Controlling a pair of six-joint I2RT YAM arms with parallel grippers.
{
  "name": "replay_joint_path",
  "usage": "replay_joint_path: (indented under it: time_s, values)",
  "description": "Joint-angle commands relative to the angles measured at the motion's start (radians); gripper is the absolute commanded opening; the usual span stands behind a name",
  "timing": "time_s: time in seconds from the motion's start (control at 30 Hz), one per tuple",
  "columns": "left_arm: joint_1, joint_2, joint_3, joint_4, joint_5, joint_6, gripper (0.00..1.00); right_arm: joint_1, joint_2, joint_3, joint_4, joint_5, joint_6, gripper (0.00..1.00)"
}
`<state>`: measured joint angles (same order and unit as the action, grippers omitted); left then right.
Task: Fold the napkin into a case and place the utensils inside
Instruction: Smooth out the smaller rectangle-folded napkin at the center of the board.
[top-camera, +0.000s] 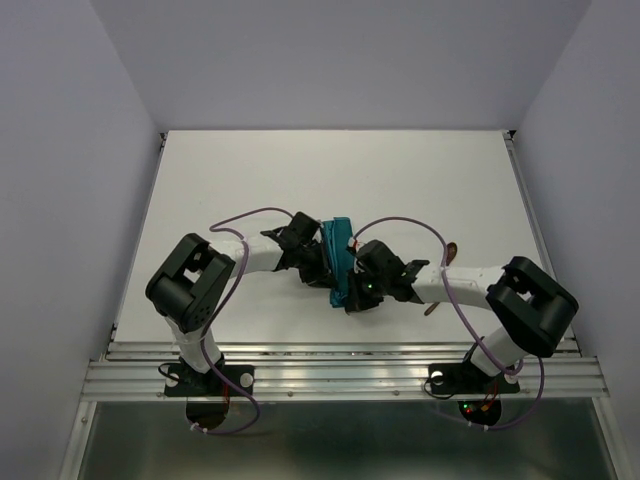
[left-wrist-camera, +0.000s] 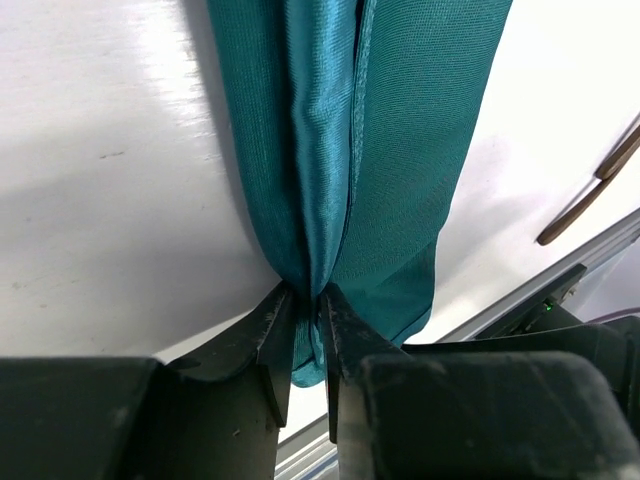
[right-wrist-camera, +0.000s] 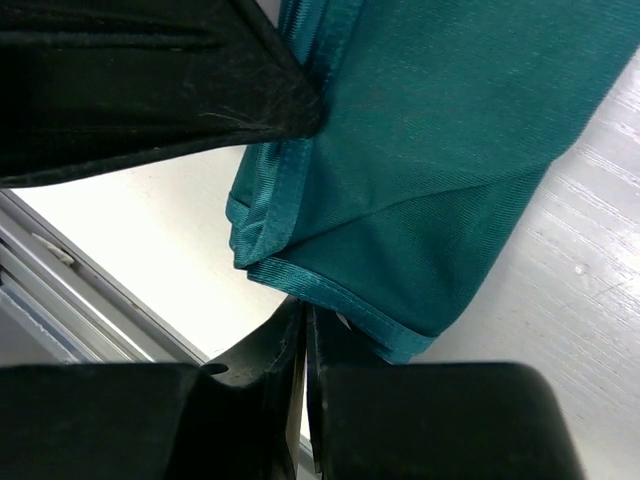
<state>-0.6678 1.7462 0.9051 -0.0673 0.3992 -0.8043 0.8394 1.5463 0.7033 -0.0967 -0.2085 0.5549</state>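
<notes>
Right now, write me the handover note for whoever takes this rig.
The left gripper has its fingers around a lengthwise fold of the napkin.
The right gripper has its fingers shut at the napkin's near hem.
The napkin lies mid-table, folded into a narrow strip. One reddish-brown utensil lies to its right, outside the cloth.
Done: most of the folding.
Left: finish the fold and slip the cutlery inside.

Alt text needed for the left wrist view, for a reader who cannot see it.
The left gripper has its fingers around a lengthwise fold of the teal napkin, which runs up the frame over the white table. A reddish-brown utensil handle lies apart from the cloth at the right edge.
</notes>
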Motion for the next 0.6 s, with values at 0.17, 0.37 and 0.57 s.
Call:
replay_joint_path:
  time_s: [0.17, 0.37, 0.57]
  values:
    - [-0.009, -0.039, -0.021, -0.029, -0.022, 0.024, 0.23, 0.007, -0.158, 0.019, -0.006, 0.13, 0.005, 0.11]
    - [-0.01, -0.042, -0.021, -0.028, -0.025, 0.024, 0.2, 0.007, -0.135, 0.062, -0.011, 0.166, 0.02, 0.11]
    - [-0.01, -0.037, -0.017, -0.028, -0.022, 0.024, 0.19, 0.007, -0.055, 0.068, -0.008, 0.09, 0.005, 0.1]
